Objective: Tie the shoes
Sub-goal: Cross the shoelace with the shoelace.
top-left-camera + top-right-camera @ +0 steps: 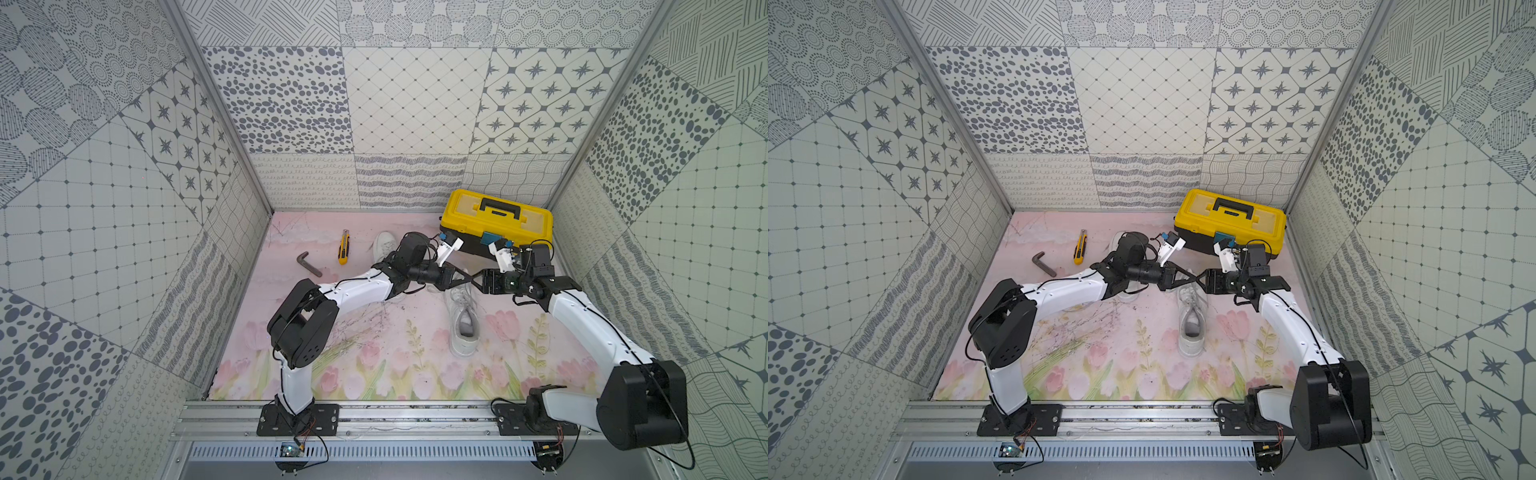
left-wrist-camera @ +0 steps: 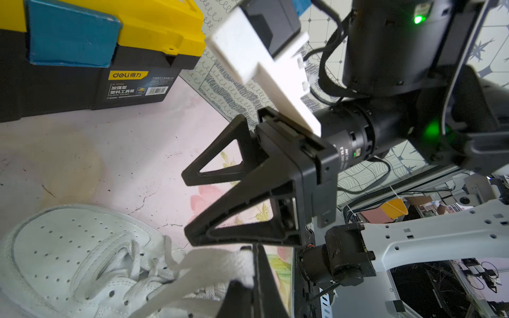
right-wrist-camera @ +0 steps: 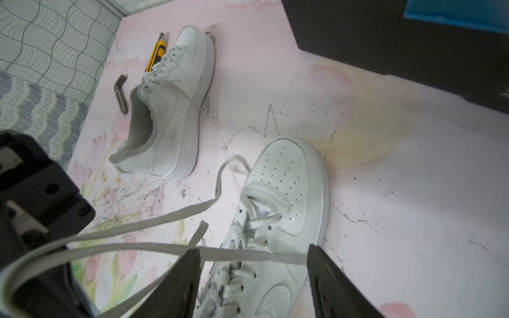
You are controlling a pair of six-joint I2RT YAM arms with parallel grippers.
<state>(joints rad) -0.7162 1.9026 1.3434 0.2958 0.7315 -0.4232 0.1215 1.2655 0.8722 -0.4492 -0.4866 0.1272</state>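
The left hand [image 2: 254,260] pinches lace [image 2: 220,264]; right hand [image 3: 252,252] open, perhaps touching.

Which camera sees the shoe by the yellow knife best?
The right wrist view: the whole shoe shows there, side-on. In both top views the left arm hides most of it. The left wrist view misses it.

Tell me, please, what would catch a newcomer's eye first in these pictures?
The two claws meet mid-table above a white sneaker: the left claw shut on its lace, the right claw open around it. Behind them, a yellow toolbox sits by the back wall.
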